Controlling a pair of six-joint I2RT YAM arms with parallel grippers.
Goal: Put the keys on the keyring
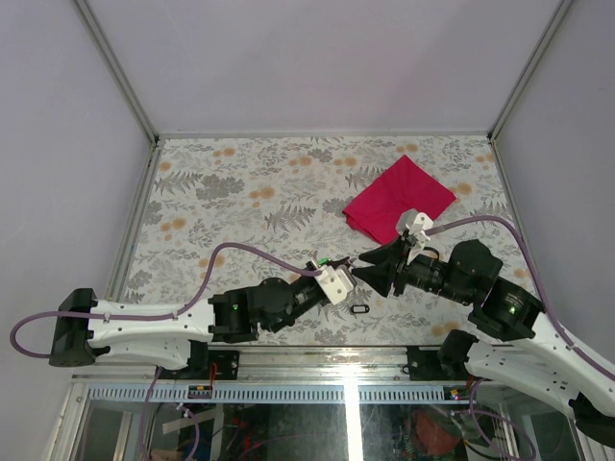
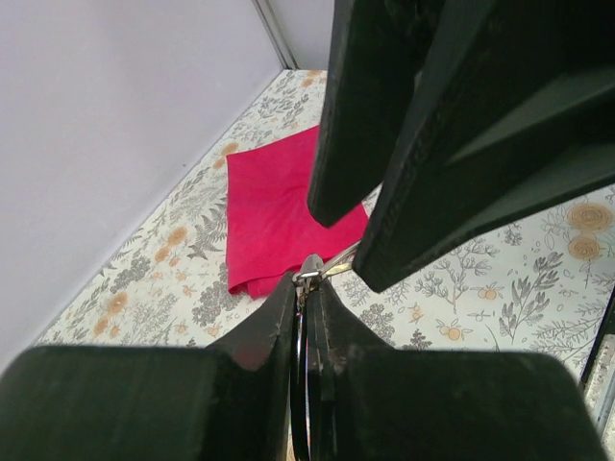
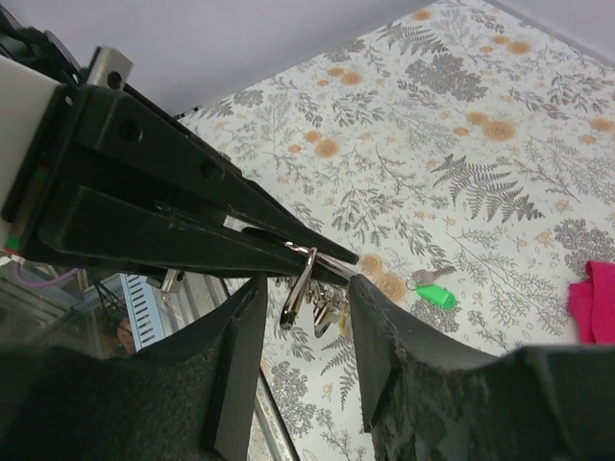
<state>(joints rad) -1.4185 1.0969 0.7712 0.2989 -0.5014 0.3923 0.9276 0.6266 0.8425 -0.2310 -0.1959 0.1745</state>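
Several keys (image 3: 329,315) seem already hung on the keyring (image 3: 298,280), which our left claw (image 2: 306,280) clamps above the desk (image 1: 240,182) while our right claw (image 3: 307,293) straddles it with fingers apart; we judge one black tag (image 1: 360,309) lying loose still needs threading.

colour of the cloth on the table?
The cloth is crimson red; clearest in top external.

Left pincer (image 1: 351,277) opposite right pincer (image 1: 371,273)

I can read no lettering, number or brand in any view. The small black-framed oblong plastic key tag (image 1: 359,309) on the floral-printed table cover (image 1: 240,192) is too tiny to make out.
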